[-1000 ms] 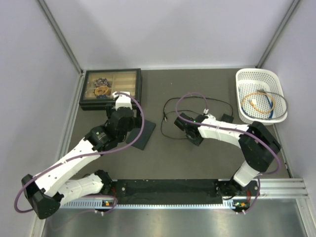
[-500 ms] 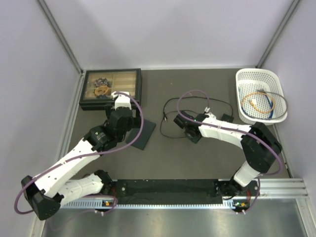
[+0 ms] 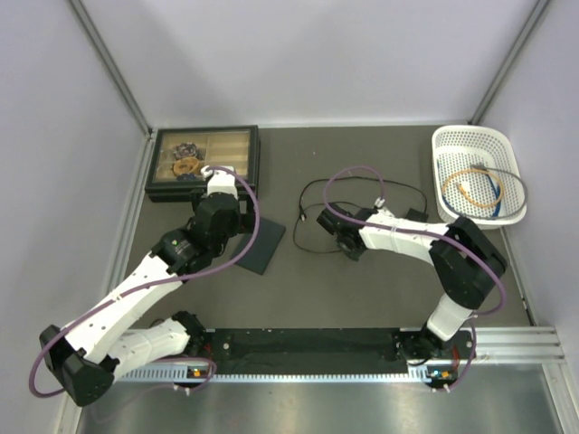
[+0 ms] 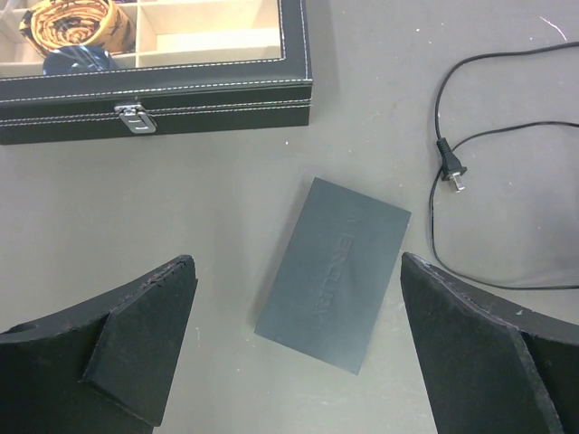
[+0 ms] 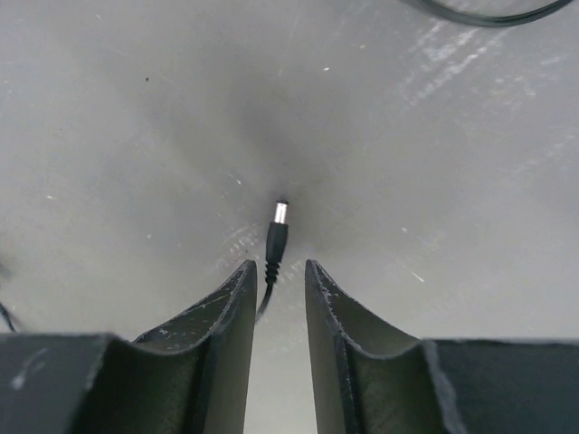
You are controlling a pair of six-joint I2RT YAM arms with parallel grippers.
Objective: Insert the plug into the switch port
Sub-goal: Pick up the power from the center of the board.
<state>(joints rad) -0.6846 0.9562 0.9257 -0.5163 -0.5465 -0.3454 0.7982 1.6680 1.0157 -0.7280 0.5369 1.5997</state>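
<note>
Holds the left gripper [image 4: 297,264] wide open and empty above the switch [image 4: 333,276], lying flat on the table [image 4: 181,199] near the case [image 4: 154,104] without touching it, port not discernible on any edge. Has the right gripper [image 5: 279,269] low over the table at a slim gap, with the plug [image 5: 276,237] lying just ahead of the fingertips and its lead running back between the 2 fingers [image 5: 226,307], not visibly pinched. Shows plug and switch apart in the top view, plug to the right.
</note>
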